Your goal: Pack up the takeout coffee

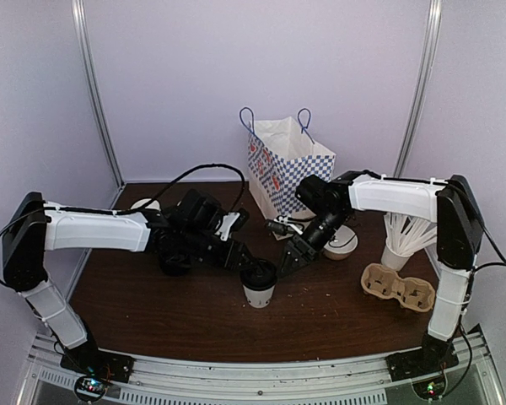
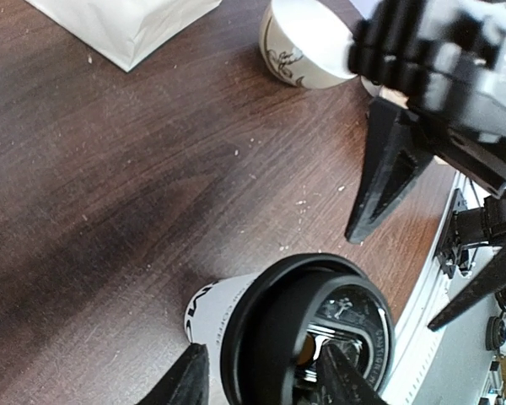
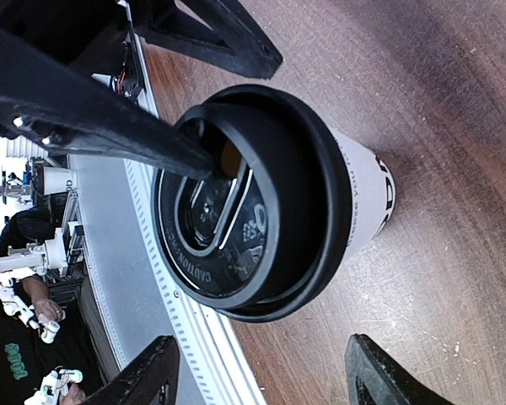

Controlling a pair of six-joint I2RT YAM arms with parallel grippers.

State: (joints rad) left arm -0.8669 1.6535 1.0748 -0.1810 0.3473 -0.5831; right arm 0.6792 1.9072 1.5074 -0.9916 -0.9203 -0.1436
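The takeout coffee [image 1: 259, 285], a white paper cup with black lettering and a black lid, stands upright on the brown table in front of both arms. My left gripper [image 2: 266, 380] is over it from the left with its jaws spread. One of its fingertips [image 3: 190, 152] rests on the lid's top near the sip hole; the other finger [image 3: 228, 38] is outside the cup. My right gripper [image 3: 266, 380] stands open just right of the cup [image 3: 354, 194], with nothing between its fingers.
A blue-checked paper bag [image 1: 282, 164] stands open at the back centre. A cream mug [image 1: 341, 243] sits behind the right gripper. At the right are a cardboard cup carrier [image 1: 398, 287] and a cup of white sticks [image 1: 401, 240].
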